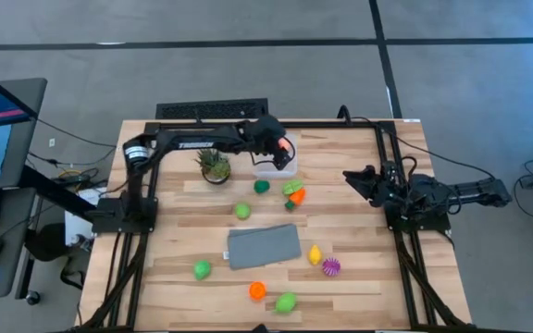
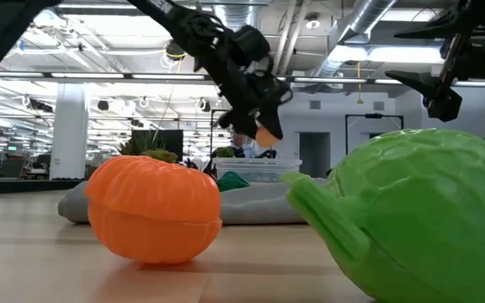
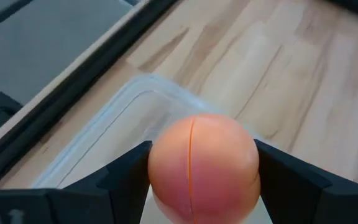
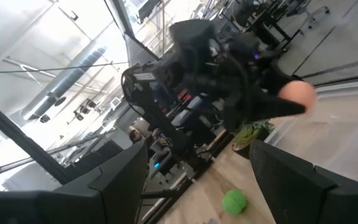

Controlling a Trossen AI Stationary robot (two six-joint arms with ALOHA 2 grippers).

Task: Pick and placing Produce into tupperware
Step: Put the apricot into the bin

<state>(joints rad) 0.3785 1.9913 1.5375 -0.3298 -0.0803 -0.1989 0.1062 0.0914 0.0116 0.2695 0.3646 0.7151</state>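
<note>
Wooden planks make up the surface [image 1: 359,277], seen from above with grey floor around it; the left claw [image 1: 283,148] grips a peach-coloured ball [image 1: 286,145] right over the clear tub [image 1: 276,168] at the far side, just beside the potted plant [image 1: 214,166]; a grey cloth [image 1: 264,247] lies mid-surface with loose toy produce around it, among them a green piece [image 1: 242,211], a yellow piece [image 1: 315,254] and a spiky purple piece [image 1: 330,267]; the right claw [image 1: 352,176] hangs at the right side, jaws apart and holding nothing. From table height, an orange pumpkin [image 2: 154,210] and a big green piece [image 2: 419,215] fill the front; behind them the left claw [image 2: 263,130] holds the ball [image 2: 267,132] above the tub [image 2: 255,171]. Past the left wrist, both dark fingers [image 3: 129,177] press the ball [image 3: 202,165] from either side, the tub's rim [image 3: 135,93] beneath. Past the right wrist, the other arm and its ball [image 4: 298,93] show farther off.
</note>
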